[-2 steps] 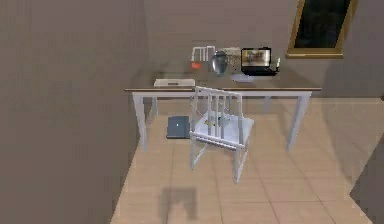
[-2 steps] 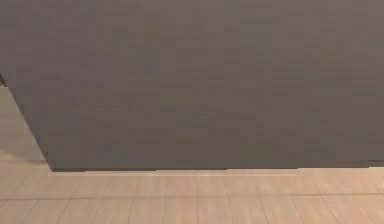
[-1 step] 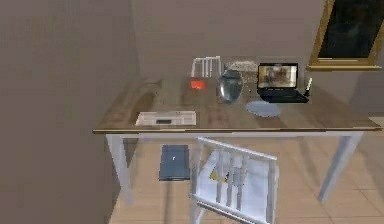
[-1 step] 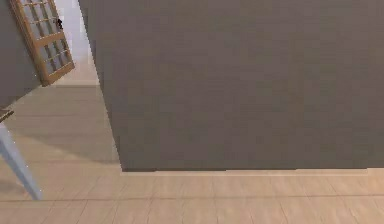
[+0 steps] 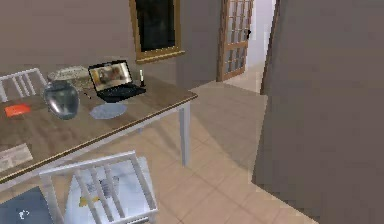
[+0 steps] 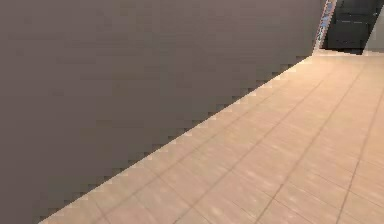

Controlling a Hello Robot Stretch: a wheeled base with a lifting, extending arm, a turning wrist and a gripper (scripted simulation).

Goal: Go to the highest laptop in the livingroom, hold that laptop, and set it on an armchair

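Note:
A small black laptop (image 5: 115,79) stands with its lid up and screen lit on a wooden table (image 5: 150,112) at the forward view's left. It sits toward the table's far end. A grey glass jar (image 5: 61,98) stands just left of it, and a pale round plate (image 5: 106,112) lies in front of it.
A white chair (image 5: 108,188) stands at the table's near side and another white chair (image 5: 20,82) at its far side. A dark wall (image 5: 330,100) rises on the right, with tiled floor (image 5: 225,140) leading to a glazed door (image 5: 236,38). A framed dark picture (image 5: 157,27) hangs behind. A plain wall (image 6: 130,80) runs along tiled floor (image 6: 280,150).

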